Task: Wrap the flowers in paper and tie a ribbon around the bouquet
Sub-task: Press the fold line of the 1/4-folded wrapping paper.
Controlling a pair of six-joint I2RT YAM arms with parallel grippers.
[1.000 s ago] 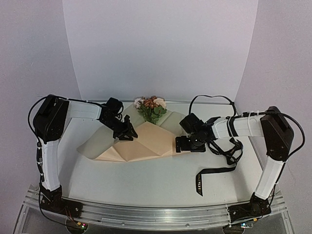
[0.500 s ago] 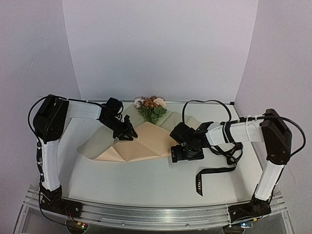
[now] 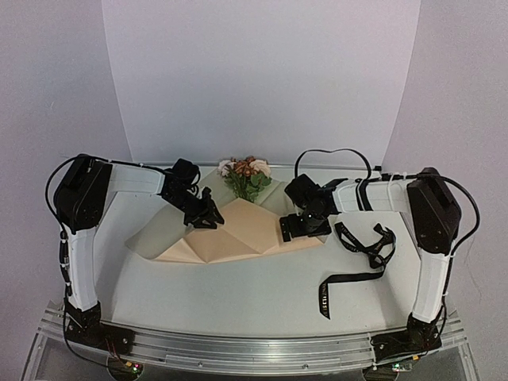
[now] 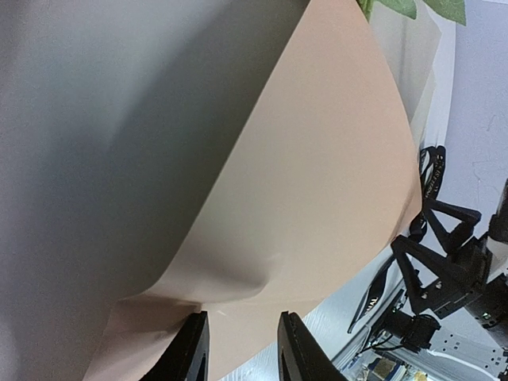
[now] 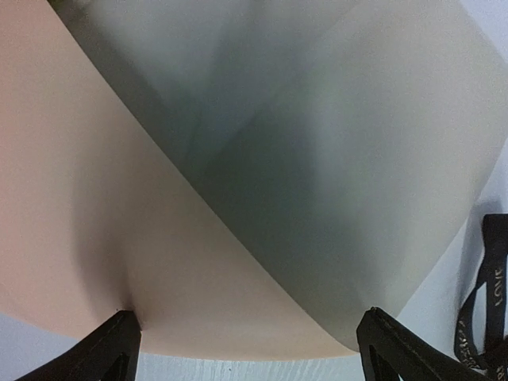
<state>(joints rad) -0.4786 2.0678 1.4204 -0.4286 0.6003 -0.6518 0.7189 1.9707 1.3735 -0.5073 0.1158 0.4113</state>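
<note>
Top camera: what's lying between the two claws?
The paper lies between the left claw and right claw; its folded peach panel fills that stretch in the top view.

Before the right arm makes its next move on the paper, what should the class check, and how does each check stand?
1. Right gripper jaws wide, with the edge of the paper between them: ok.
2. Left gripper pinching the paper: cannot tell; its fingers show a gap.
3. Flowers lying in the paper, stems covered: ok; only blooms and leaves show.
4. Ribbon clear of the right gripper: ok; it lies on the table beside the paper.
5. Paper closed into a cone: not ok; it lies wide, in loose folds.
</note>
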